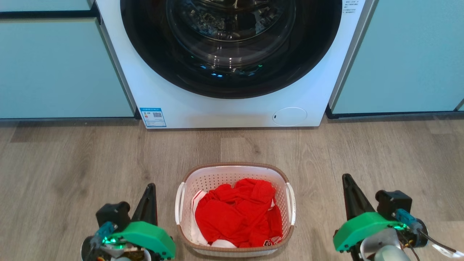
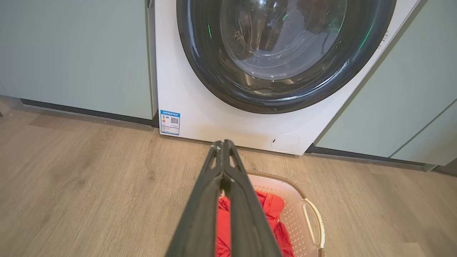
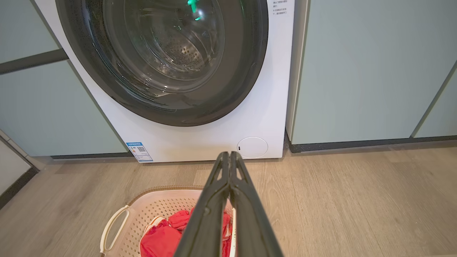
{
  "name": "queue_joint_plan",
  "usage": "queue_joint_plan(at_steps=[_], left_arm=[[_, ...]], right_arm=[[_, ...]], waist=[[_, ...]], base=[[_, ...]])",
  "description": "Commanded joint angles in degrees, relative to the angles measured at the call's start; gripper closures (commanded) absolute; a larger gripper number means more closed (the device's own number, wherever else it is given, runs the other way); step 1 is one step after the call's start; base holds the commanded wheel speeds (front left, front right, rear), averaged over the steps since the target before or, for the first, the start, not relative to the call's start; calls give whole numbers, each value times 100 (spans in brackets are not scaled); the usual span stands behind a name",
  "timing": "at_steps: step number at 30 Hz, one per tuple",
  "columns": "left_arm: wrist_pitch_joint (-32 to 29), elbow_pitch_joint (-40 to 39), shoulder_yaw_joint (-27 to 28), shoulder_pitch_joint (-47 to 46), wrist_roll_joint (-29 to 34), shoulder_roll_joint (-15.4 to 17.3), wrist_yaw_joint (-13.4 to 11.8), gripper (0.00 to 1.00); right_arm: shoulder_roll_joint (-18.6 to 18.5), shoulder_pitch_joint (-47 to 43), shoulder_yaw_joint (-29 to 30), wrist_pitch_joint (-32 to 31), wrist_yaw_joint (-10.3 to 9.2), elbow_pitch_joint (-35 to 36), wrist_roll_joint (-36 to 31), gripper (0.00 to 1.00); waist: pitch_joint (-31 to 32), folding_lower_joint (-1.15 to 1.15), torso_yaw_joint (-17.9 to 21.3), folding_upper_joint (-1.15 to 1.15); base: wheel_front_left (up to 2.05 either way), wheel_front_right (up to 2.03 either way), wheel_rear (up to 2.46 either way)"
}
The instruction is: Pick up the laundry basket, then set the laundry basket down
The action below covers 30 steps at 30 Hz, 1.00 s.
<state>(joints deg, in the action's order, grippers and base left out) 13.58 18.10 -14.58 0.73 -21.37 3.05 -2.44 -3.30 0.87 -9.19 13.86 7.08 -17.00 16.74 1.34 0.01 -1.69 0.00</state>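
The small white perforated plastic laundry basket [image 1: 217, 177] has smooth, faintly shiny walls, a brown rim with a woven-look texture and smooth white handles. In it lies crumpled red cloth [image 1: 235, 214], soft and matt. The grey-brown wood-grain plank floor [image 1: 72, 163] looks matt. The white washing machine [image 1: 232, 112] has a smooth, lightly glossy front. Its dark round door ring [image 1: 232, 88] is glossy, and the clear glass bowl [image 1: 232, 43] mirrors lights. The pale green cabinet fronts [image 1: 54, 65] are smooth and matt. The left tool [image 1: 150, 186] and right tool [image 1: 346, 177] have dark matt fingers behind smooth green plastic shells [image 1: 148, 235].
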Motion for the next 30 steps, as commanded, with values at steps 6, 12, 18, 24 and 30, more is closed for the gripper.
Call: queue_joint_plan(at_steps=[6,12,18,24,30], left_arm=[[-117,-190,158,-330,-453,18,92,100],[-192,-193,233,-348,-755,25,132,100],[-283,-205,325,-368,-1119,32,180,100],[-375,-219,419,-386,-1481,38,228,100],[-469,-233,514,-403,-1842,42,276,100]], right_arm=[[-43,265,91,-96,4,205,505,100],[-57,277,132,-162,6,208,837,100],[-71,290,185,-245,8,214,1234,100],[-83,303,241,-330,10,221,1629,100],[-93,315,300,-417,12,228,2021,100]], waist=[[-8,0,9,0],[-14,0,16,0],[-22,0,25,0],[-30,0,33,0],[-37,0,42,0]], base=[[0,0,0],[0,0,0],[0,0,0],[0,0,0],[0,0,0]])
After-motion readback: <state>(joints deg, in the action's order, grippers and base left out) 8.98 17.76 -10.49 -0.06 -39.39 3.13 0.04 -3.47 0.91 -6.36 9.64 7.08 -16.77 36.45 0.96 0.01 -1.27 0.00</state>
